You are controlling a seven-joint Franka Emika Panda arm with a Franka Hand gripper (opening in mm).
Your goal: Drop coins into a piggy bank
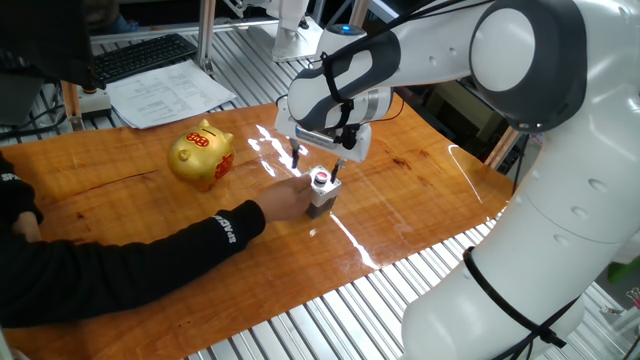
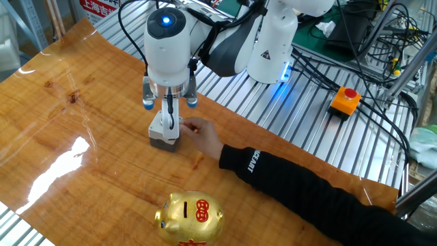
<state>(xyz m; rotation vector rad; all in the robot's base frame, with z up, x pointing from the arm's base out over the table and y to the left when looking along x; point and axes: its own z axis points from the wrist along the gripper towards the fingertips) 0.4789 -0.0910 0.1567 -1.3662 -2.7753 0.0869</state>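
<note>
We see the table running past the frame edges. A person's arm reaches in, the body cut off. The piggy bank sits well apart from the gripper, which hangs over a small grey block. Its jaws stand wide open. Coins are too small to make out.

Bright overhead light, sharp pics; white glare streaks on glossy table, soft shadows.
</note>
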